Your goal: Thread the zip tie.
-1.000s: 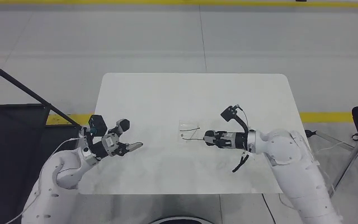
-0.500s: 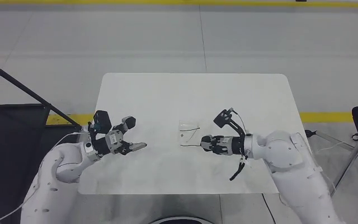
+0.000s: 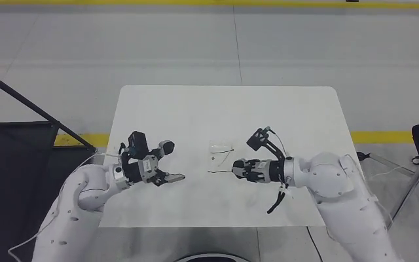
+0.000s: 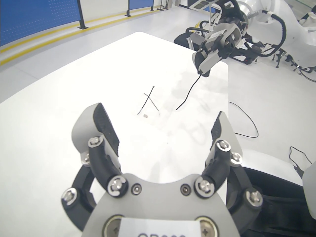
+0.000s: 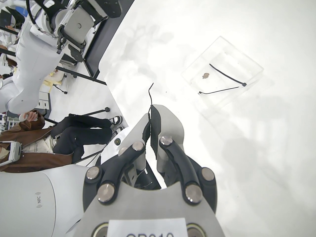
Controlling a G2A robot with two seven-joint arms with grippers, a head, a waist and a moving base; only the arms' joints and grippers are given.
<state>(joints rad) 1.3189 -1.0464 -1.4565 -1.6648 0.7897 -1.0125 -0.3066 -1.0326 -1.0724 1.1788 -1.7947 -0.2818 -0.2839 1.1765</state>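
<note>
My right gripper (image 3: 237, 169) (image 5: 150, 110) is shut on a thin black zip tie (image 5: 149, 94), which sticks out from its fingertips well above the table. From the left wrist view the same zip tie (image 4: 188, 92) hangs down from the right gripper (image 4: 203, 71). Two more black zip ties (image 5: 228, 76) (image 4: 149, 98) lie crossed in a clear shallow tray (image 3: 221, 145) (image 5: 229, 55) at the table's middle, close beside the right gripper. My left gripper (image 3: 175, 162) (image 4: 159, 112) is open and holds nothing, left of the tray and pointing at it.
The white table (image 3: 262, 118) is bare around the tray. A small brown speck (image 5: 205, 75) lies in the tray. A black frame with dark cloth (image 3: 26, 150) stands off the table's left edge.
My left arm has moved right, toward the tray, with its gripper still open. The right gripper has shifted slightly left and nearer with the zip tie in it.
</note>
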